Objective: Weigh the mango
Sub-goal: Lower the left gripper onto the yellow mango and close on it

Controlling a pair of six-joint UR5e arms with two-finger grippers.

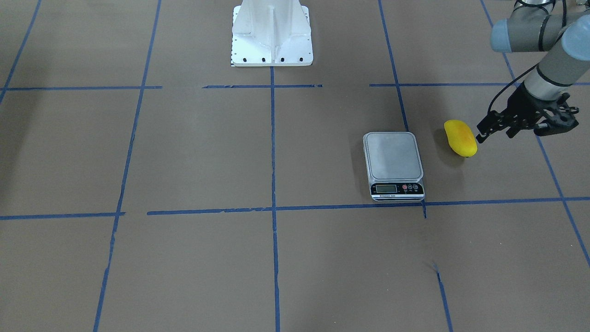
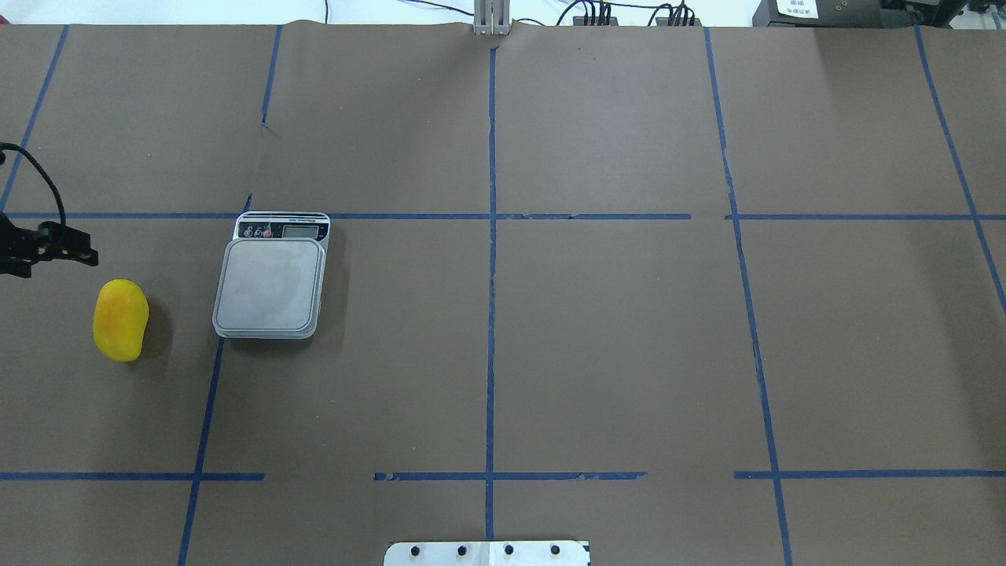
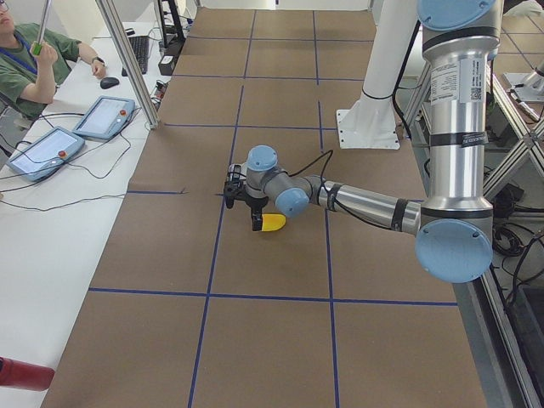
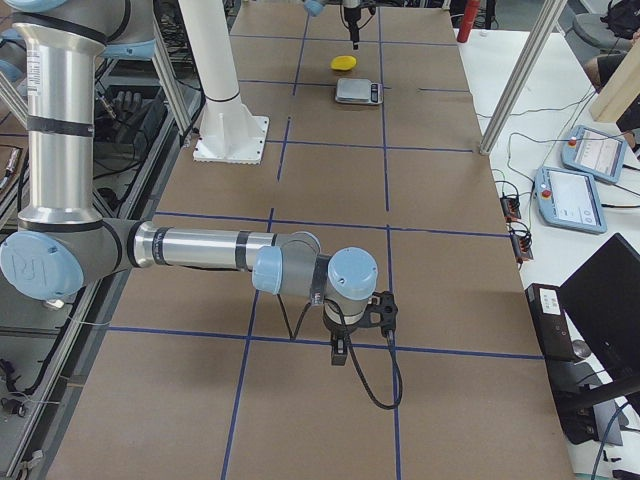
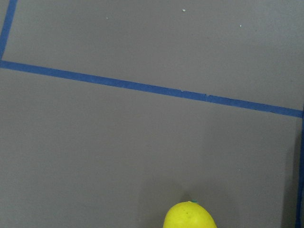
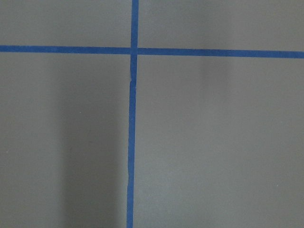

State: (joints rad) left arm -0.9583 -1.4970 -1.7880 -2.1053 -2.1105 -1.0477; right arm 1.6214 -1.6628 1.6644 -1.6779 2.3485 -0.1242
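Note:
The yellow mango (image 1: 460,138) lies on the brown table beside the grey kitchen scale (image 1: 393,157), apart from it. In the overhead view the mango (image 2: 120,320) is left of the scale (image 2: 269,284), whose platform is bare. My left gripper (image 1: 497,133) hangs open and empty above the table, just past the mango's far end on the side away from the scale, not touching it. The left wrist view shows only the mango's tip (image 5: 190,216) at its bottom edge. My right gripper (image 4: 340,350) shows only in the exterior right view, far from the scale; it is open.
The white robot base (image 1: 272,37) stands at the table's robot side. Blue tape lines (image 2: 491,236) grid the brown table cover. Tablets (image 3: 51,149) and cables lie on a white side table, with a metal post (image 3: 127,59) at the table's edge.

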